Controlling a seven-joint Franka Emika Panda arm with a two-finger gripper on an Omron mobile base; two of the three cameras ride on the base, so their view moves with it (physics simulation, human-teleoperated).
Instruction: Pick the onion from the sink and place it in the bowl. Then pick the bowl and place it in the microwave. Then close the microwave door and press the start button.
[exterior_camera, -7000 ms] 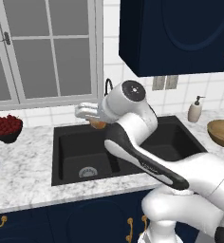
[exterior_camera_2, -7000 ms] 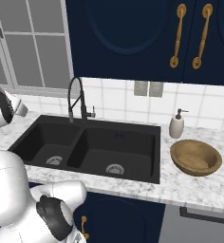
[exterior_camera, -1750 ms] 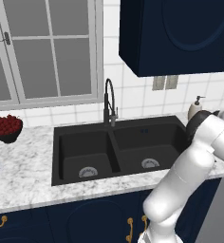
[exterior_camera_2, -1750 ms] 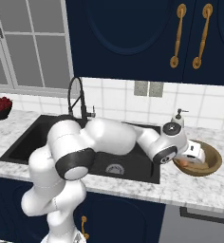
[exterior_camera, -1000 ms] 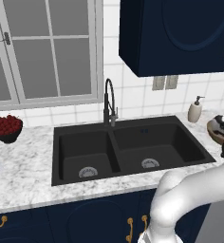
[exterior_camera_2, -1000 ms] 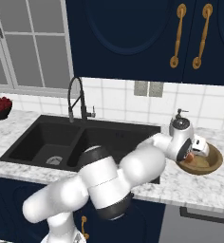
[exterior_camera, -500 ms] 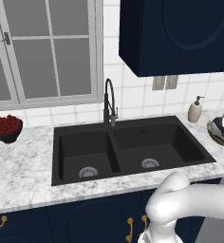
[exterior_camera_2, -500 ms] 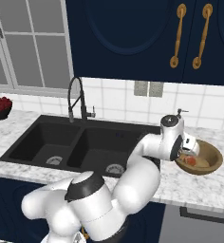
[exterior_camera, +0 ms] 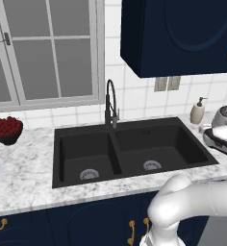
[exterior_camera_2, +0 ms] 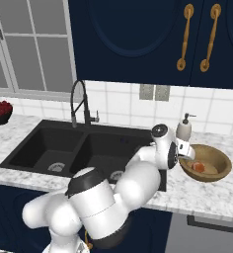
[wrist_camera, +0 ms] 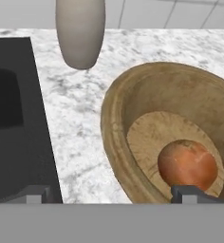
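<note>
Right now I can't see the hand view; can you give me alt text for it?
An orange-tan onion sits inside the wooden bowl on a marble counter, with the open fingers just above it. A beige soap bottle stands behind.

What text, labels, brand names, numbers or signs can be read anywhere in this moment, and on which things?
None: no readable text anywhere.
The soap dispenser, the bowl, the sink and the cabinet doors carry no lettering.
The wall plate above the counter is blank.
</note>
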